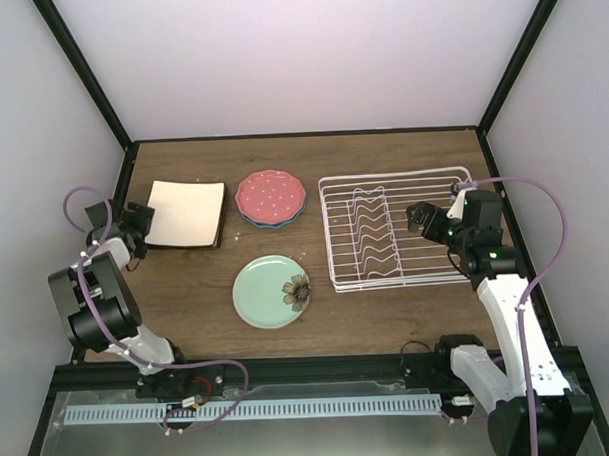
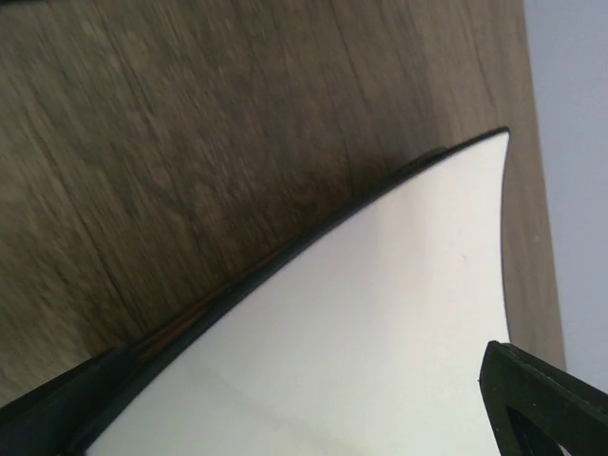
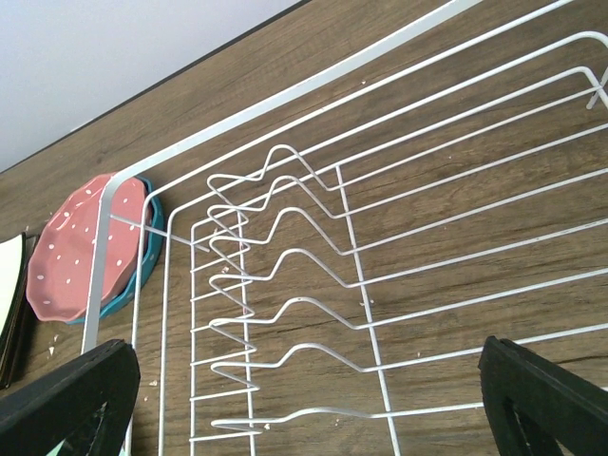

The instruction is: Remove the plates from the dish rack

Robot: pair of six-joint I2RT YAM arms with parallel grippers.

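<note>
The white wire dish rack (image 1: 395,230) stands at the right with no plates in it; it also fills the right wrist view (image 3: 285,237). Square cream plates (image 1: 187,214) lie stacked at the left, plain side up. The pink dotted plate (image 1: 270,194) lies on the blue plate (image 1: 269,224). The mint green flowered plate (image 1: 272,290) lies flat in front. My left gripper (image 1: 135,234) is open at the square plate's left edge; the plate (image 2: 380,313) spans the space between its fingers (image 2: 541,399). My right gripper (image 1: 424,219) is open and empty over the rack's right part.
Dark frame posts and pale walls close in the wooden table (image 1: 187,292) on three sides. In the right wrist view the pink plate (image 3: 85,252) on the blue one (image 3: 142,275) lies just beyond the rack's left rim.
</note>
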